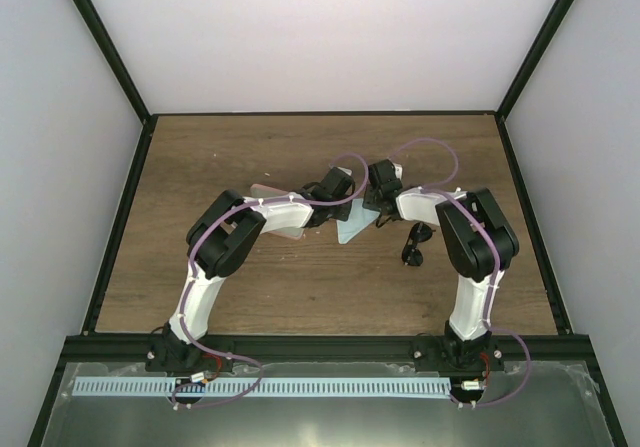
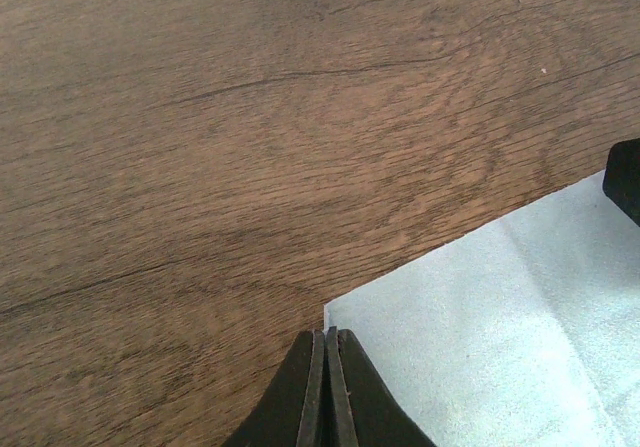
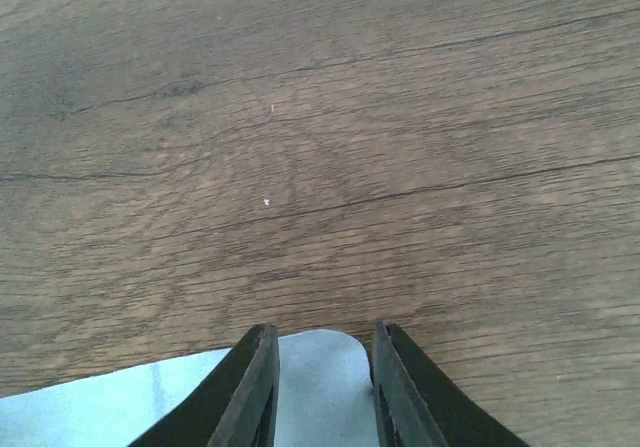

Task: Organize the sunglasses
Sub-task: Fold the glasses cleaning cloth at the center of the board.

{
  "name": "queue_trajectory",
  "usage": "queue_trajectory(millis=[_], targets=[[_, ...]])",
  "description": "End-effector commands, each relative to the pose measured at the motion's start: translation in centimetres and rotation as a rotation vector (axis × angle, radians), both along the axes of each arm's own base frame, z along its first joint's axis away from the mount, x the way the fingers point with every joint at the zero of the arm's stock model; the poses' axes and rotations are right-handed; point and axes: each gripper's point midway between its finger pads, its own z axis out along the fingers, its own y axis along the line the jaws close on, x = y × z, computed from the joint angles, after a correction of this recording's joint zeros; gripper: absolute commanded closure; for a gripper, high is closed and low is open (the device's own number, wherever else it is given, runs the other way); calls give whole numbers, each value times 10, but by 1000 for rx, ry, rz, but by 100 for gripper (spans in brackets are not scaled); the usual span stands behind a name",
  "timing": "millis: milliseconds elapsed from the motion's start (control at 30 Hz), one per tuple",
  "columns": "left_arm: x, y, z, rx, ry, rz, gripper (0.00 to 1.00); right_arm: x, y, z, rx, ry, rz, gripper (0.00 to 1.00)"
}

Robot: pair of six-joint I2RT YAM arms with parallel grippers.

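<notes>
Pink case (image 1: pixel 263 190) mostly under the left arm (image 1: pixel 240 235), light blue cloth (image 1: pixel 352 230) partly under the right arm (image 1: pixel 425 207), sunglasses (image 1: pixel 413 247) tiny, indistinct.

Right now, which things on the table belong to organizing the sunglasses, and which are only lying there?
Belongs to the job:
- sunglasses, beside the right arm
- blue cloth, left claw shut at its corner, right claw open over its edge

Only lying there:
- pink case, mostly hidden under the left arm

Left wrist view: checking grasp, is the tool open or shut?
Shut: the left tool shows no gap between fingers, at the blue cloth corner. Pinching it: cannot tell.
</notes>
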Motion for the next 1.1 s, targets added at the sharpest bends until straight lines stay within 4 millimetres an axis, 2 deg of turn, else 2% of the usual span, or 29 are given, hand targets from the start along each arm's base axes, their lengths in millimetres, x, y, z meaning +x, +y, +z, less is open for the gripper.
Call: queue_trajectory(millis=[0,333,567,667,833,1067], targets=[[-16,9,-20,49,76,-11,96,-1,-4,-11,-20,39,-1,72],[-16,8,-20,47,78,-13,96,-3,-5,-15,-25,53,-5,81],[-16,8,-20,49,78,-13,96,-5,-6,-13,-27,53,-11,97],[-16,9,-18,48,74,-12,96,-5,-7,-12,-23,51,-13,99],[-14,10,-11,50,51,-10,96,-8,-5,1,2,24,-7,99],[-13,16,9,45,-2,9,96,-18,3,27,40,-29,23,99]])
